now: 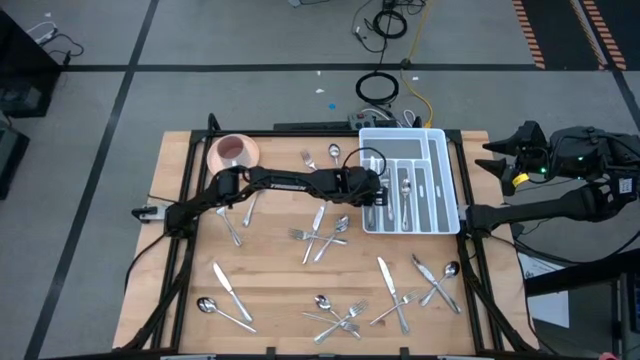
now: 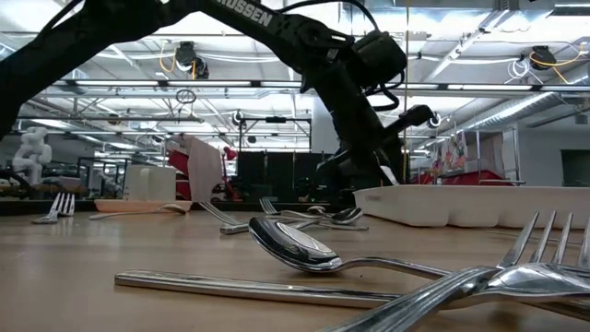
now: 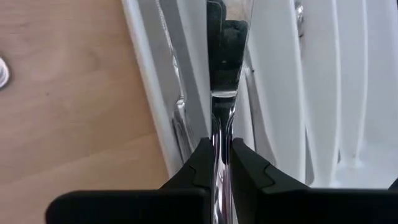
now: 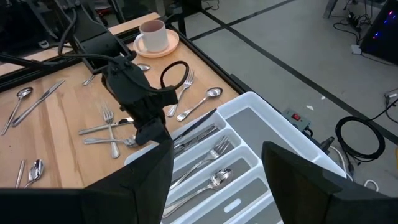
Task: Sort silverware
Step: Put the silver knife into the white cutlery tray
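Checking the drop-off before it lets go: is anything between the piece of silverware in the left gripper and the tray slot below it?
Nothing visible. The left gripper holds the knife over the white tray's left edge slot; pieces already lie in neighbouring slots.

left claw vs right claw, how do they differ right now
The left claw is shut on a knife; the right claw is open and holds nothing. The left claw is over the tray's left edge, above a slot; the right claw is off the table, out to the tray's right. Both are dark and two-fingered.
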You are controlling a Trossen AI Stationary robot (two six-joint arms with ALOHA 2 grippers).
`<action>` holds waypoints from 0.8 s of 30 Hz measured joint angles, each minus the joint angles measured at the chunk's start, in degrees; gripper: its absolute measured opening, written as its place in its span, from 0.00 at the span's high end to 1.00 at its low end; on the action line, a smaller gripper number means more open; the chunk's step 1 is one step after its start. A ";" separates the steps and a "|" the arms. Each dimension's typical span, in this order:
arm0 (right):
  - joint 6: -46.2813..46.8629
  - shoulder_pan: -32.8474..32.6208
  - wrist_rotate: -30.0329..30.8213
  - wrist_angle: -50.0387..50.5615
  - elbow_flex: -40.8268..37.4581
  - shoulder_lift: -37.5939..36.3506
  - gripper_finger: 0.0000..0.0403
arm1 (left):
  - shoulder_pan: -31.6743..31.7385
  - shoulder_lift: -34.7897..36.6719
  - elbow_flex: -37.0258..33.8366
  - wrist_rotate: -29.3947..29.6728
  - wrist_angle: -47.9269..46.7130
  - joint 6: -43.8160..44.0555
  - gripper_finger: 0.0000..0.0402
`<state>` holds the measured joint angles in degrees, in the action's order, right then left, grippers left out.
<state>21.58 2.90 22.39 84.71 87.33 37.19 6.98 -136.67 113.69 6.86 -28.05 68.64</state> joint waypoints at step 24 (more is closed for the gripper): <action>0.00 0.00 0.00 0.02 0.00 0.00 0.41 | -0.24 -1.67 0.07 -1.09 1.98 1.40 0.88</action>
<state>21.58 2.90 22.39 84.73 87.33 37.19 6.74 -138.34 113.75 5.76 -26.07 70.04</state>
